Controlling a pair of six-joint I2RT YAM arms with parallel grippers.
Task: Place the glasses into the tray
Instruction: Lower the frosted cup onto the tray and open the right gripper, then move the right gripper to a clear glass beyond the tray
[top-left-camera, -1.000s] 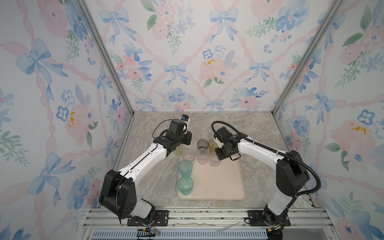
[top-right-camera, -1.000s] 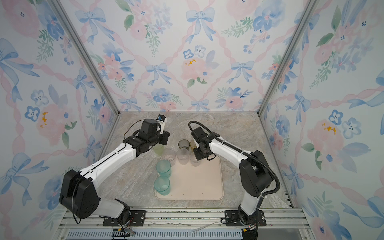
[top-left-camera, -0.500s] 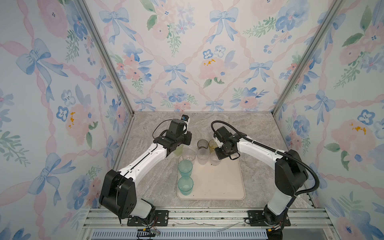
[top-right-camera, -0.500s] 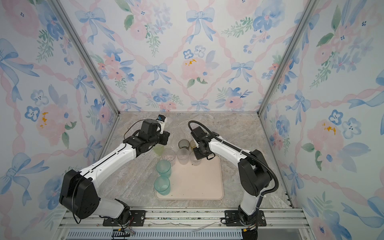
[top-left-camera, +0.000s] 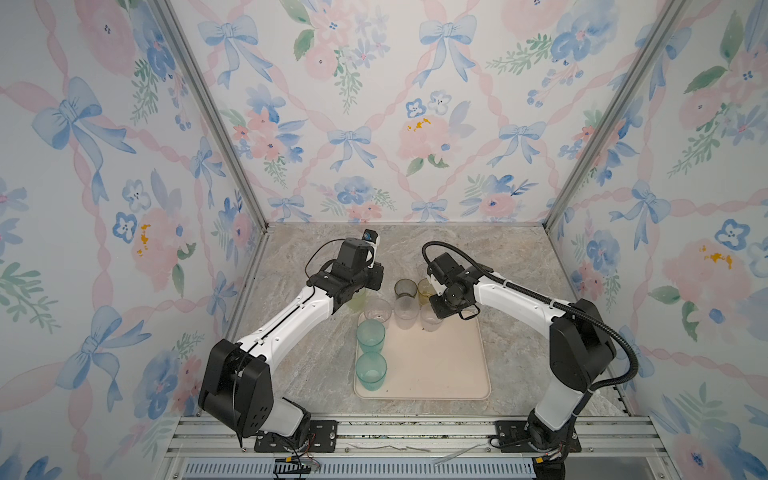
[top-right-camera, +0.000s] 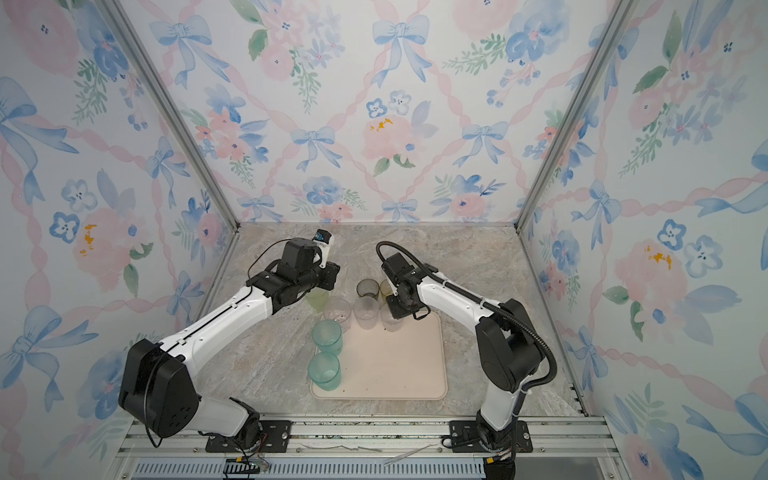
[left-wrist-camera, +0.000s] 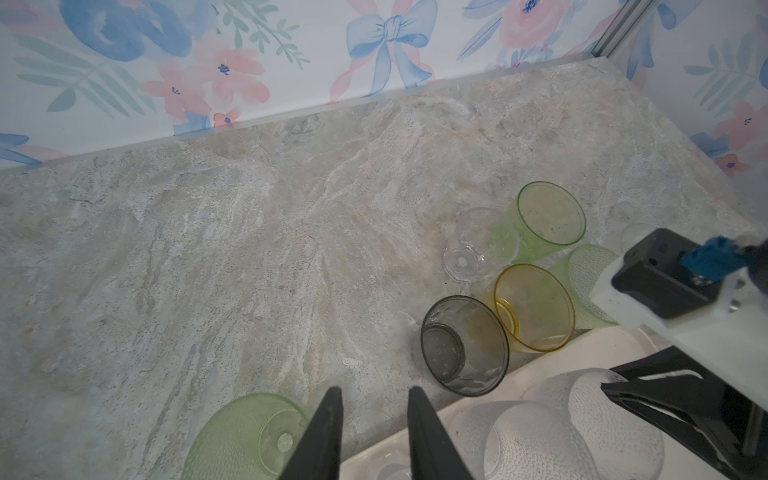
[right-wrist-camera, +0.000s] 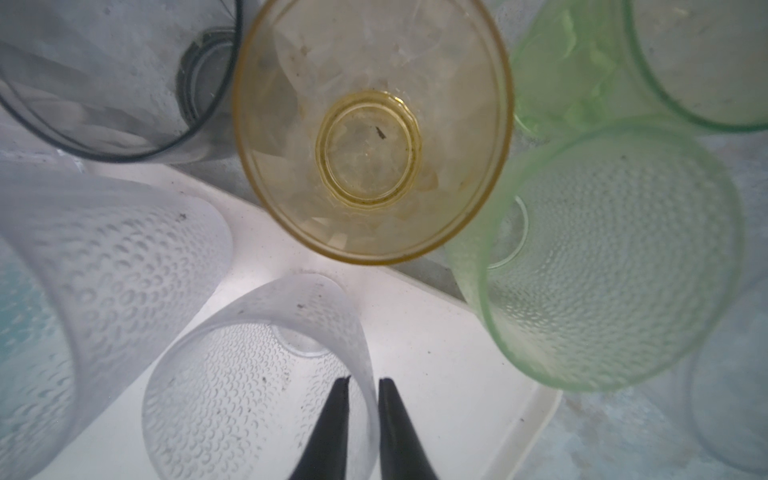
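Note:
The cream tray (top-left-camera: 436, 365) holds two teal glasses (top-left-camera: 370, 336) (top-left-camera: 371, 370) on its left side and three frosted glasses (top-left-camera: 405, 309) along its far edge. My right gripper (right-wrist-camera: 365, 380) is open. Its jaws stand a little apart astride the wall of the rightmost frosted glass (right-wrist-camera: 257, 386), one finger inside and one outside. Just beyond the tray stand a grey glass (left-wrist-camera: 465, 345), an amber glass (left-wrist-camera: 534, 307), a tiny clear glass (left-wrist-camera: 478, 245) and two green glasses (left-wrist-camera: 548, 218). My left gripper (left-wrist-camera: 374, 392) is open over bare marble at the tray's far left corner. A third green glass (left-wrist-camera: 249, 436) sits beside one of its fingers.
Floral walls close in the marble table (top-left-camera: 498, 266) at the back and on both sides. The right arm's wrist (left-wrist-camera: 673, 282) hangs close to the glasses beyond the tray. One more clear glass (right-wrist-camera: 731, 386) stands on the marble past the tray's corner.
In the top views both arms stay almost where they were. The right wrist has shifted only slightly over the tray's far edge.

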